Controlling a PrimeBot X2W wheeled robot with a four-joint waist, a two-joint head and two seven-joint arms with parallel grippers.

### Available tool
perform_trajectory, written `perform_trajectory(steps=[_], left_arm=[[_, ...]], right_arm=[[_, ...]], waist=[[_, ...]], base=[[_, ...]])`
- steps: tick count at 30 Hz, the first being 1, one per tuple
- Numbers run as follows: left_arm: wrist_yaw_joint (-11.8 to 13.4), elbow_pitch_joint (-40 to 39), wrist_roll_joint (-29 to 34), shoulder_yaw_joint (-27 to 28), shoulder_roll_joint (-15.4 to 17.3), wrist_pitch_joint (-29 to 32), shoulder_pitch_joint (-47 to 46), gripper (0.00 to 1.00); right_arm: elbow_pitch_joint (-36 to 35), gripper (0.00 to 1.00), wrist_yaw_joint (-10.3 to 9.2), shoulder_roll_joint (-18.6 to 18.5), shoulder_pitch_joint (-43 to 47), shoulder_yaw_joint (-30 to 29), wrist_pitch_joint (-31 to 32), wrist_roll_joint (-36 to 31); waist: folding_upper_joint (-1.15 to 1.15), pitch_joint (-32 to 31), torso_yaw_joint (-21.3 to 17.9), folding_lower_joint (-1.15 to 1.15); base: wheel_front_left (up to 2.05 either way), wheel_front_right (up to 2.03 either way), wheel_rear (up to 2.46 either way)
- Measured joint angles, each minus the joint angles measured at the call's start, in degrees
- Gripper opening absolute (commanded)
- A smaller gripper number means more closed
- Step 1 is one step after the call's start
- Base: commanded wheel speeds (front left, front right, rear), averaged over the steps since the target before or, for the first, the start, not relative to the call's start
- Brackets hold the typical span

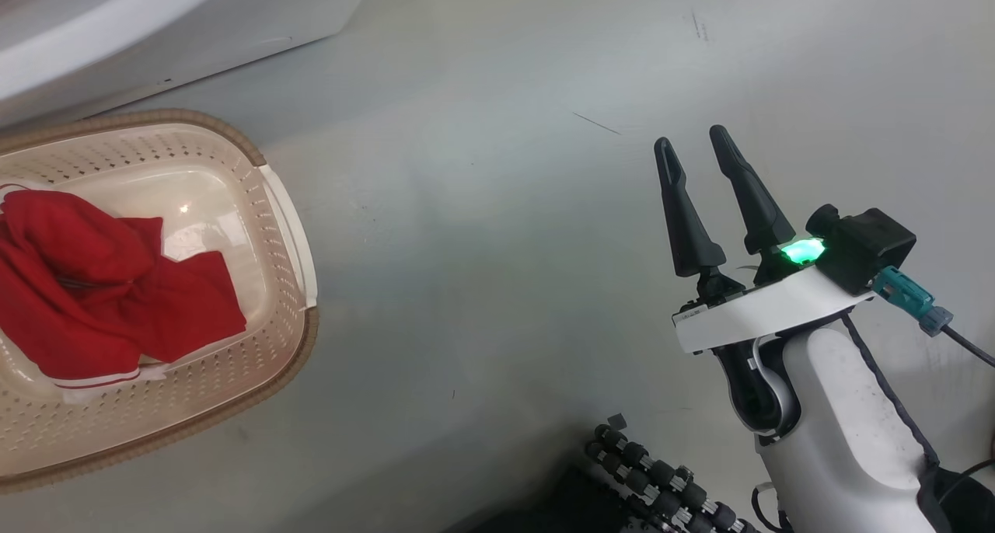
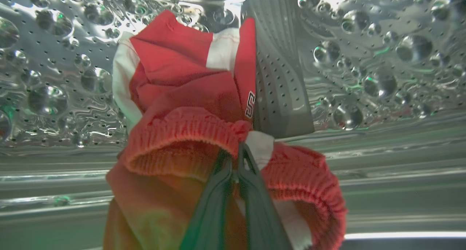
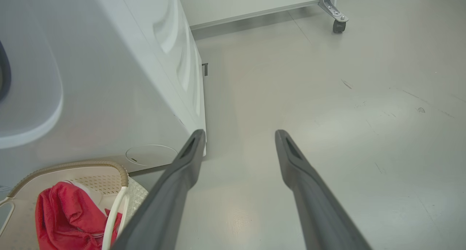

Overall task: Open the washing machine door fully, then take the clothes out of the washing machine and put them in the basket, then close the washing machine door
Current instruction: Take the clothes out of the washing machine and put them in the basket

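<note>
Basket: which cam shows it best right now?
Head view: the basket lies almost whole from above, red clothes inside. Right wrist view catches one corner at its lower left, partly behind the right gripper. Left wrist view looks into the steel drum.

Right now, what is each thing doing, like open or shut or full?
left hand: shut on the red garment inside the drum
right hand: open, holding nothing, over the floor
basket: on the floor, holding a second red garment
drum: red garment bunched beside its grey paddle
</note>
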Motion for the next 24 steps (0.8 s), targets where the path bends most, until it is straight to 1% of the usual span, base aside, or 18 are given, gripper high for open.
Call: perform_trajectory(steps=[5, 10, 16, 17, 24], left_arm=[[0.00, -1.26, -0.05, 0.20, -0.30, -0.93, -0.71, 0.00], [-0.09, -3.08, -0.40, 0.07, -1.71, -3.75, -0.87, 0.00], [-0.36, -5.68, -0.44, -0.09, -2.67, -8.18, -1.32, 0.00], [-0.36, -5.68, -0.44, -0.09, -2.67, -8.18, -1.32, 0.00], [-0.66, -8.53, -0.36, -0.22, -3.44, -14.59, -0.99, 0.00]], right_arm=[[0.08, 1.00, 0.00, -0.01, -0.54, -0.57, 0.00, -0.01], [0.04, 1.00, 0.00, -0.02, -1.03, -2.04, 0.00, -0.49], [0.01, 1.00, 0.00, -0.04, -1.11, -3.00, 0.00, -1.49], [0.01, 1.00, 0.00, -0.04, -1.11, -3.00, 0.00, -1.49], [0.04, 1.00, 0.00, -0.02, -1.44, -3.78, 0.00, -2.75]], waist=[[0.00, 0.10, 0.38, 0.00], [0.00, 0.12, 1.31, 0.00], [0.00, 0.07, 2.92, 0.00], [0.00, 0.07, 2.92, 0.00], [0.00, -0.44, 4.52, 0.00]], base=[[0.00, 0.00, 0.00], [0.00, 0.00, 0.00], [0.00, 0.00, 0.00], [0.00, 0.00, 0.00], [0.00, 0.00, 0.00]])
